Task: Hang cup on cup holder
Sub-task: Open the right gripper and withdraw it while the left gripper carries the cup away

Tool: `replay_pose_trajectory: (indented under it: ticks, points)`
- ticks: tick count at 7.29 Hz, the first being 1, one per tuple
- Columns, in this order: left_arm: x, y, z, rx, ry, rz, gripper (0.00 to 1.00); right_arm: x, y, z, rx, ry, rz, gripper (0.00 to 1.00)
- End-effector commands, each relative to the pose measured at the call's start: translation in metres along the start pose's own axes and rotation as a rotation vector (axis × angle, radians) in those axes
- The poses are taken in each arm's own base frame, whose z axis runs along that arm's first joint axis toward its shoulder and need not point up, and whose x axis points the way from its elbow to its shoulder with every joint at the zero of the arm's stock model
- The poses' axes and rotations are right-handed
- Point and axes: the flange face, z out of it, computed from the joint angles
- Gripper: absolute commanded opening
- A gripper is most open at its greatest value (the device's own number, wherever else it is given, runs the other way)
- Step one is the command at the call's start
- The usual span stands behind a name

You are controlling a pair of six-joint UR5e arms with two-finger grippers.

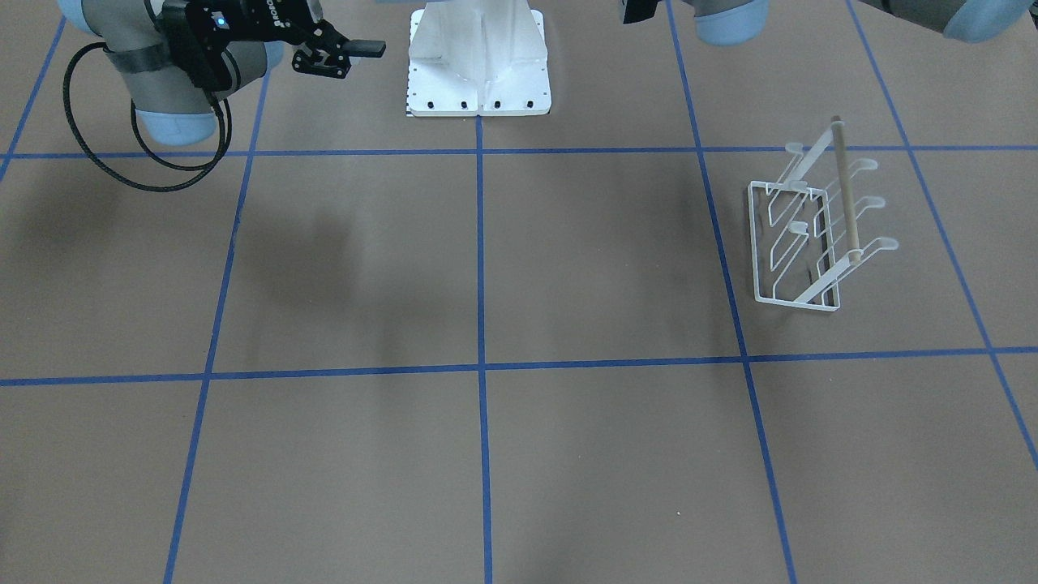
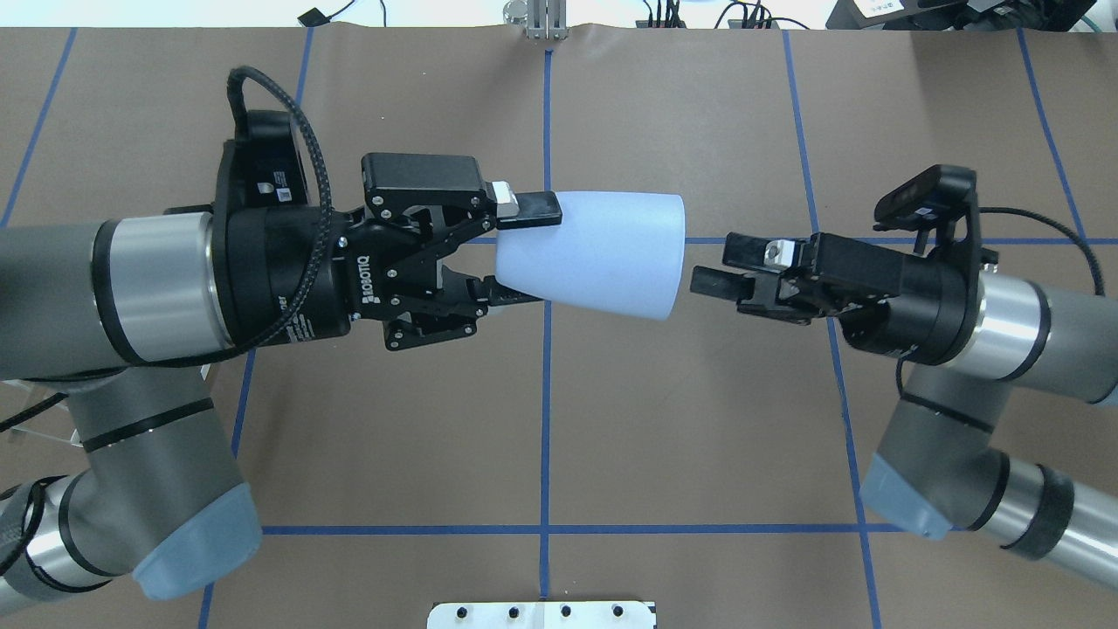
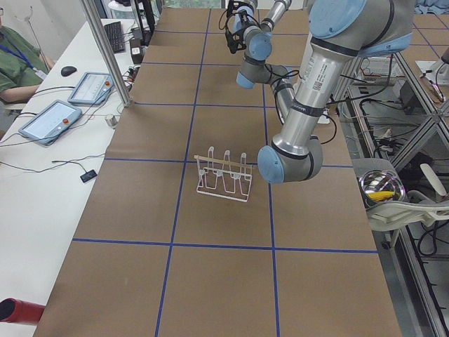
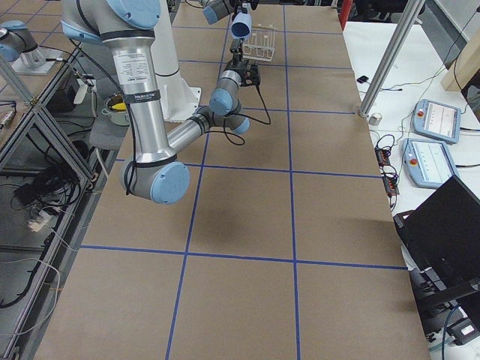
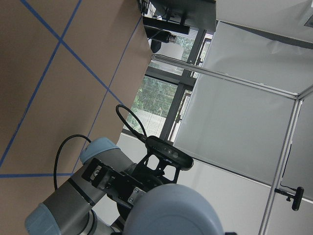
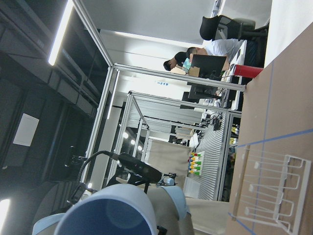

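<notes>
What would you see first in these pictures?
A pale blue cup is held sideways in the air over the middle of the table, its narrow end pinched by the left gripper. The right gripper points at its wide rim without touching it. The white cup holder stands empty on the robot's left side.

Brown table [image 1: 568, 454] with blue tape grid; on it, cup holder [image 1: 848, 203] and white pedestal base [image 1: 478, 77].
</notes>
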Motion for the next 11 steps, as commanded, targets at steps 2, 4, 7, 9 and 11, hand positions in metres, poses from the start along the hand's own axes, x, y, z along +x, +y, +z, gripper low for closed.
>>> replay_pose_trajectory:
  ticks: [2,4,7,9,11]
  points:
    - [-0.005,-0.034,-0.003,0.111,-0.13,0.2,0.0,0.0,-0.119,-0.065,0.059,0.369,-0.216,1.0]
    - [0.002,-0.065,-0.007,0.211,-0.253,0.318,0.0,0.022,-0.158,-0.096,0.099,0.592,-0.326,1.0]
    - [0.028,-0.097,-0.034,0.346,-0.557,0.515,0.0,0.049,-0.218,-0.161,0.153,0.984,-0.422,1.0]
    - [0.048,-0.096,-0.064,0.377,-0.766,0.628,0.0,0.066,-0.248,-0.201,0.143,1.269,-0.545,1.0]
    - [0.054,-0.107,-0.091,0.356,-0.976,0.754,0.0,0.08,-0.271,-0.246,-0.062,1.52,-0.688,1.0]
